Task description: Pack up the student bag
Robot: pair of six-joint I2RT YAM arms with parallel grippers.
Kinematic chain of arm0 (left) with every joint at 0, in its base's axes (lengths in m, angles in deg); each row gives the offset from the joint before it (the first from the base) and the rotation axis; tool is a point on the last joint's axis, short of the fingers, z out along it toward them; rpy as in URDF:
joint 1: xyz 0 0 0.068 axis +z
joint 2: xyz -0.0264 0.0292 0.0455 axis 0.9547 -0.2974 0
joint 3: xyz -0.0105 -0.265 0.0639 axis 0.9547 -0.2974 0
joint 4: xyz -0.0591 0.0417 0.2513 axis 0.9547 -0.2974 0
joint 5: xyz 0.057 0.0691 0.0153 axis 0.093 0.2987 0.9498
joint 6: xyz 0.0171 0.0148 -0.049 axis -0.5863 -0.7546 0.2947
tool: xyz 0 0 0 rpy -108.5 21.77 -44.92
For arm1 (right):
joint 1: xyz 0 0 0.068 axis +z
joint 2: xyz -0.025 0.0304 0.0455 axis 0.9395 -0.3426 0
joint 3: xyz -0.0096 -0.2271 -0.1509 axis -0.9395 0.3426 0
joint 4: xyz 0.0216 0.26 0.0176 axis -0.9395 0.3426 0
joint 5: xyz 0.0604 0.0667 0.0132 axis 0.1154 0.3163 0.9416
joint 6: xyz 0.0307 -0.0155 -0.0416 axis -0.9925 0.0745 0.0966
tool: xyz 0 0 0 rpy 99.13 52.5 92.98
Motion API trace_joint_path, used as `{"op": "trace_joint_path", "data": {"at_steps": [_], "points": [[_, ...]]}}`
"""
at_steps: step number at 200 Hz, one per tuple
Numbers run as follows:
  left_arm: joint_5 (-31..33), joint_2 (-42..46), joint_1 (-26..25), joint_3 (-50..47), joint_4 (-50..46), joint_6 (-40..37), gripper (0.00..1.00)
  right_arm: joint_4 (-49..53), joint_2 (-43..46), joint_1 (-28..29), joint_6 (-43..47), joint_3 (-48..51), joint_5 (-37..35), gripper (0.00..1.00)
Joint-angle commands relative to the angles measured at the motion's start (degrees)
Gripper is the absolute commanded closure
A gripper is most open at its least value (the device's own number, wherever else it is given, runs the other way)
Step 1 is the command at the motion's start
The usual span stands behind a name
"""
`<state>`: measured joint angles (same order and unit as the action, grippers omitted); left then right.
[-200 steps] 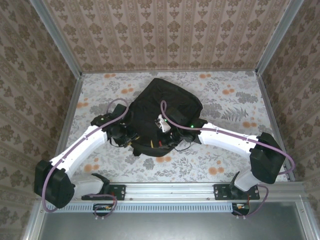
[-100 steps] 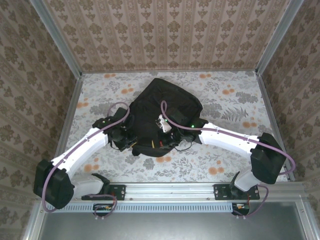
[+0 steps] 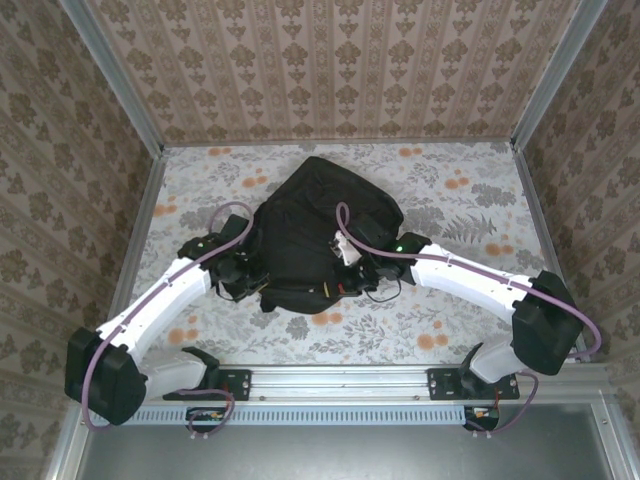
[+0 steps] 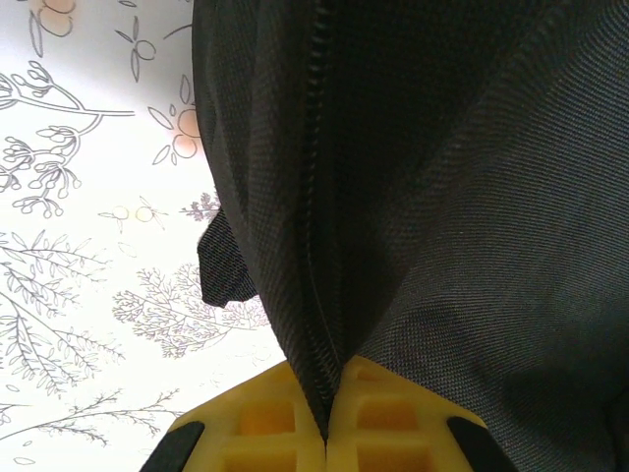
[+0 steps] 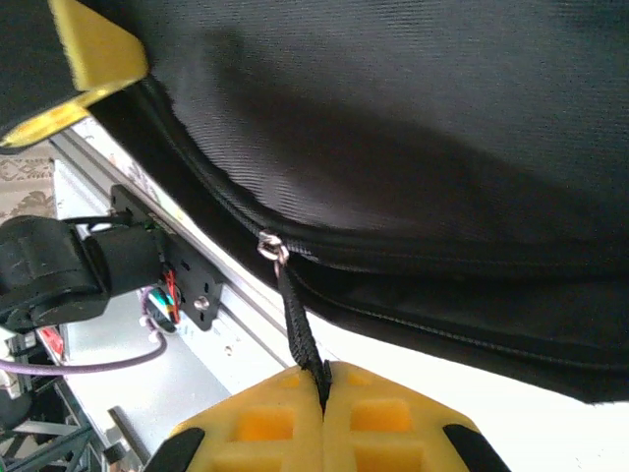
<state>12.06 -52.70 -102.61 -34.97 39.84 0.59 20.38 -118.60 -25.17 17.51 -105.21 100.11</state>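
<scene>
Two arms: both reach in to the near edge of the large black soft fabric student bag (image 3: 325, 215), one from each side.
Bag position: it lies at the middle of the floral-printed table (image 3: 470, 200), rounded top toward the far wall, near edge facing the arm bases.
Hold, left: the left gripper (image 4: 326, 398) has its yellow pads pressed together on a fold of the bag's fabric, with the zip track (image 4: 314, 197) running straight into the pinch.
Hold, right: the right gripper (image 5: 324, 379) has its pads clamped on the black woven pull strap (image 5: 298, 329), which hangs from a small metal slider ring (image 5: 270, 246) on the bag's seam.
Reason for holds (judgement): the left pinch anchors the fabric and keeps the track taut, so the right arm can draw the slider along it without dragging the whole bag.
Direction of zip: I cannot tell whether the compartment is being opened or closed.
Top view gives: the overall layout, the bag's place on the table and the side from which each wrist approaches; the fingertips are lost against the black fabric.
Left wrist view gives: the track's teeth and the exact fold gripped.
Right wrist view gives: the ring, the strap under tension, and the metal base rail (image 5: 211, 324) below the bag's edge.
</scene>
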Motion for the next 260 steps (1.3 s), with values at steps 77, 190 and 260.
{"op": "trace_joint_path", "data": {"at_steps": [77,190,260], "points": [[2.78,2.71,1.07,-0.29,-4.90,-2.39,1.00,12.96,6.35,-6.08,7.62,0.43,-16.76,1.00],[-0.27,9.19,-4.18,3.99,-4.47,-16.77,0.20,12.16,13.65,-7.25,1.97,5.77,-18.09,1.00],[0.48,19.52,0.93,9.21,-2.96,-31.86,0.00,14.18,18.05,-15.04,3.04,10.38,-21.88,1.00]]}}
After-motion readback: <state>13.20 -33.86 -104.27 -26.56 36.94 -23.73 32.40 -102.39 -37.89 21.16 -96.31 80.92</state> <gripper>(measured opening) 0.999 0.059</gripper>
